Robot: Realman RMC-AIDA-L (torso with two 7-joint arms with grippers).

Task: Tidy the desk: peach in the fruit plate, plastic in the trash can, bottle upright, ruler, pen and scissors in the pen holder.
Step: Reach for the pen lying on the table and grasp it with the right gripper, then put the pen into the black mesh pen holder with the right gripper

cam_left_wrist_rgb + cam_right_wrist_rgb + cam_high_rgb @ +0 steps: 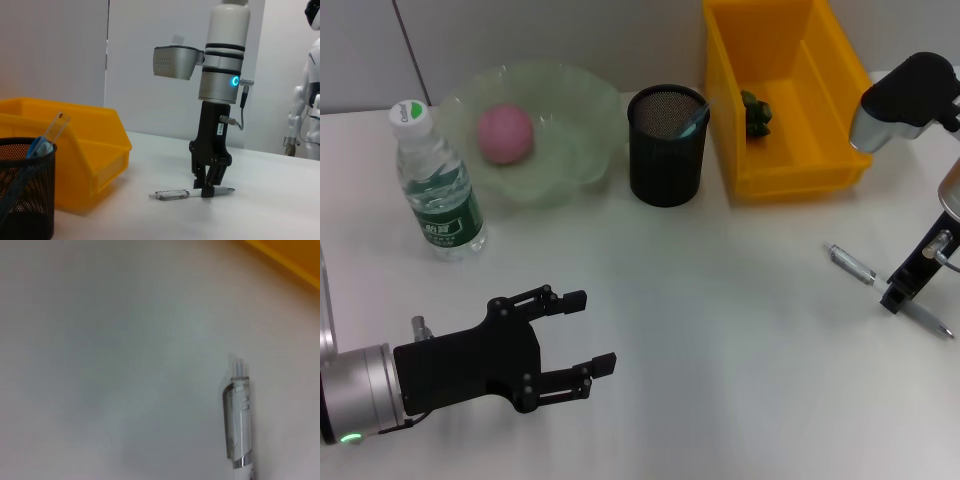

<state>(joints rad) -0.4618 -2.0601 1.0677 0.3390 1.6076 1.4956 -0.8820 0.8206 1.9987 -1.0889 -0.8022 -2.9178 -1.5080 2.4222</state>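
Surface: white desk (720,300) backed by a grey wall.
Right gripper (900,297): arm upright, pointing straight down at the desk's right side; fingers set close around the clear pen (853,264), which lies flat on the desk; whether they grip it, I cannot tell.
Left gripper (588,332): near left, arm level above the desk, fingers spread wide, holding nothing.
Pen holder (667,146): black mesh, far centre, ruler (53,129) inside.
Yellow bin (782,95): far right, dark green lump inside.
Peach (504,133): in the pale green fruit plate (570,110), far left.
Bottle (438,182): upright, nearer than the plate.
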